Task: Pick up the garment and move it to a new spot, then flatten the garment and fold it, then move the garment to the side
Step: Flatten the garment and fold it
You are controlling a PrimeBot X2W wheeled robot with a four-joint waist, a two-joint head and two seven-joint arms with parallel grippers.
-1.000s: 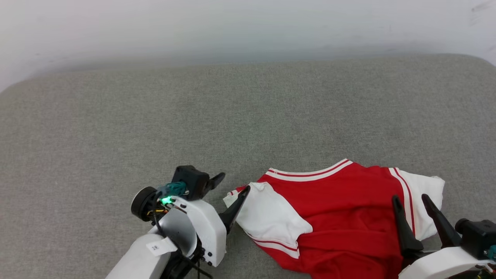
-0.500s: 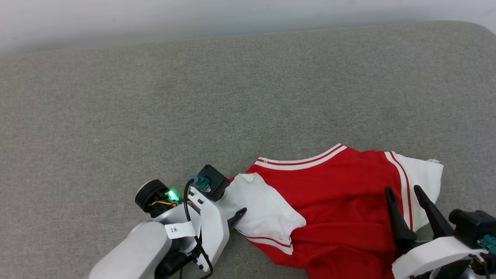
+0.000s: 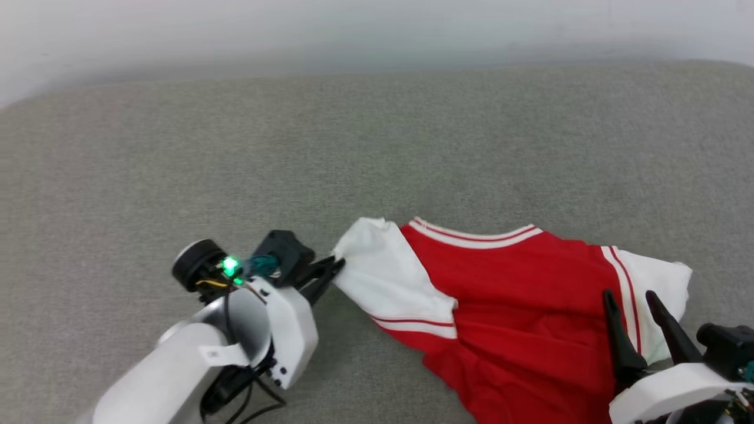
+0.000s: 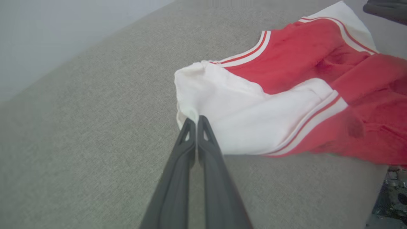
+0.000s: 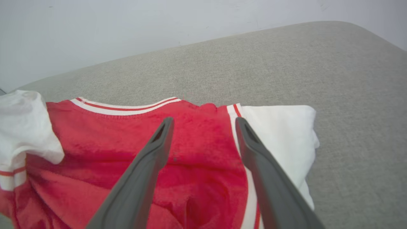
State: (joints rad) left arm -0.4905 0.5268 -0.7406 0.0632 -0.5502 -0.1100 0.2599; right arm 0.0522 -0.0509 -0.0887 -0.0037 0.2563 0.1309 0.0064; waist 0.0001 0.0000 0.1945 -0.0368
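**Left jaws clamp the jersey's sleeve**

The left jaws are clenched on the outer edge of one white sleeve [image 4: 222, 127] of the garment [image 3: 518, 282], with the cloth pinched right at their tips. From there the red cloth spreads across the grey table [image 3: 177, 147] towards the right jaws. Those stand wide apart above the shoulder, grasping nothing. Red cloth lies between them, and the other white sleeve [image 5: 279, 127] is just beyond the outer finger.
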